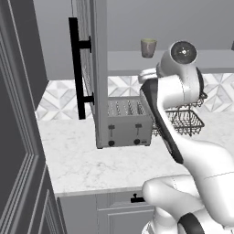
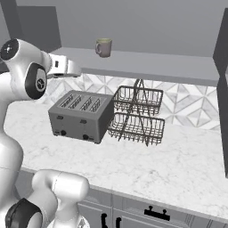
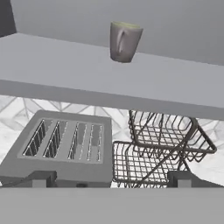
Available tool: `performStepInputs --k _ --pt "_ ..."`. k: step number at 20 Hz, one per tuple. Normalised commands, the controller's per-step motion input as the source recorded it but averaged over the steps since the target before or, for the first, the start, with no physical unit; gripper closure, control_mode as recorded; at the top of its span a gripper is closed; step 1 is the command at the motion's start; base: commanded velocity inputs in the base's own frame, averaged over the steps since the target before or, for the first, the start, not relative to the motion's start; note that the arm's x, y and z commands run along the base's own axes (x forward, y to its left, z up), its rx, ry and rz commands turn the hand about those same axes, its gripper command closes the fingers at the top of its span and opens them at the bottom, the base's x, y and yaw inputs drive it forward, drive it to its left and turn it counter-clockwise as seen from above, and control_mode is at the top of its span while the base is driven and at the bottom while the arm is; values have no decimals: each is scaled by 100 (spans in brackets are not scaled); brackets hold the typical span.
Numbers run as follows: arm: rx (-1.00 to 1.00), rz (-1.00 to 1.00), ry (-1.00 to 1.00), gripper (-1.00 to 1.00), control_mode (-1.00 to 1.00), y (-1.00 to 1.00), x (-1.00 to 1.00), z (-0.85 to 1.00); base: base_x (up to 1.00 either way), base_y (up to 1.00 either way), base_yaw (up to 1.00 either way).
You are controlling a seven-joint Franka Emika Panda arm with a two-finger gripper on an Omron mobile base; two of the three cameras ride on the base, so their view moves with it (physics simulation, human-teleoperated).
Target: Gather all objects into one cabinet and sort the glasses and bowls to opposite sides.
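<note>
Barely begun: grey-mauve handled mug alone on the cabinet shelf at twelve o'clock above toaster and wire rack, fingers spread wide and empty, other cups and bowl unseen, sorting left.

place: kitchen | cues: marble counter, toaster and wire rack just past gripper, wall cabinet shelf above
</note>
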Motion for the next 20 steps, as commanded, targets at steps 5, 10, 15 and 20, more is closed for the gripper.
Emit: performStepInputs --k 5,10,15,20 --pt "-3 -28 -11 -100 -100 23 6 20 0 0 0" --pt "1 0 -1 -100 -100 -5 6 1 0 0 0" --pt "8 5 -2 -100 -100 -19 37 26 0 0 0" --pt "1 2 0 -100 -100 -2 18 7 0 0 0"
